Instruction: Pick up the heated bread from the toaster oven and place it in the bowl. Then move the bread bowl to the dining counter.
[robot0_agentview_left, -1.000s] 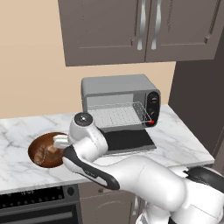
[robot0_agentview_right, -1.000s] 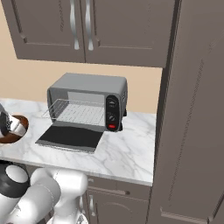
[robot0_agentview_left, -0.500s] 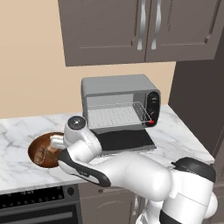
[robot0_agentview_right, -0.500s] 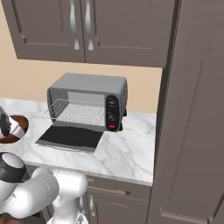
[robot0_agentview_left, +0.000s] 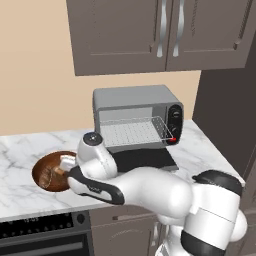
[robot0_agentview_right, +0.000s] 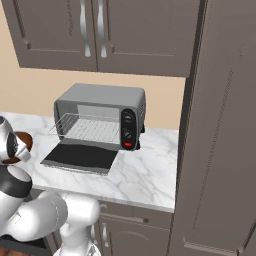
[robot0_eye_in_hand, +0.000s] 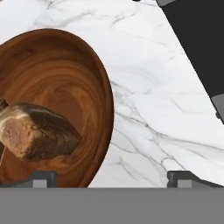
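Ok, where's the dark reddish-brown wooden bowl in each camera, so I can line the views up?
Left base view: the dark reddish-brown wooden bowl lies at lower left on the marble, partly behind the arm.
Right base view: a sliver at the left edge.
Hand view: left half, bread inside.
Shared landmark: the oven's dark drop-down door.

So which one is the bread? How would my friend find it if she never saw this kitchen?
Start at the silver toaster oven with its door hanging open on the white marble counter. Look left along the counter to the round dark wooden bowl. The bread is the small lumpy brown piece lying inside it.
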